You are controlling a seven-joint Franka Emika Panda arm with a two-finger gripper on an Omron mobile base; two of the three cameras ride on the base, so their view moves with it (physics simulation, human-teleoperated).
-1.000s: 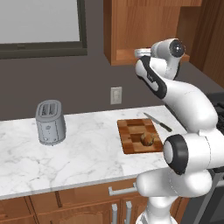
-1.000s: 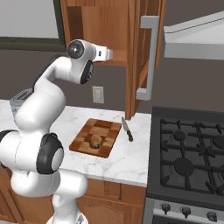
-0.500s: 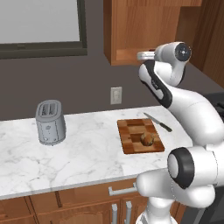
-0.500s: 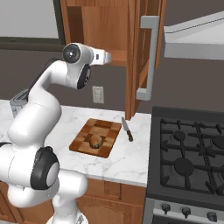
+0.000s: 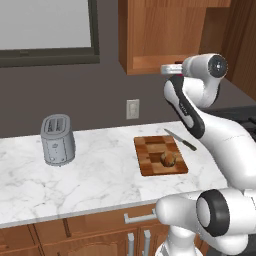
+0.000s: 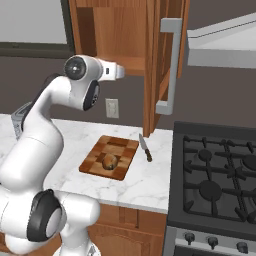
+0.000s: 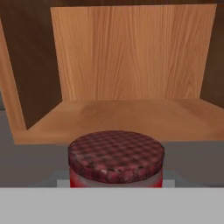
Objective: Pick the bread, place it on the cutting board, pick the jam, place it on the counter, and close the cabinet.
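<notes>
Pincer clamped on jam just outside cabinet shelf edge. Jar likely rigid, smooth, breakable; hold sides below lid.

Toaster, knife, stove

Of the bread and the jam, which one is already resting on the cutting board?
The bread: the small golden-brown lump lies on the checkered cutting board. The jam, a red jar with a chequered lid, is up at the open cabinet.
</notes>
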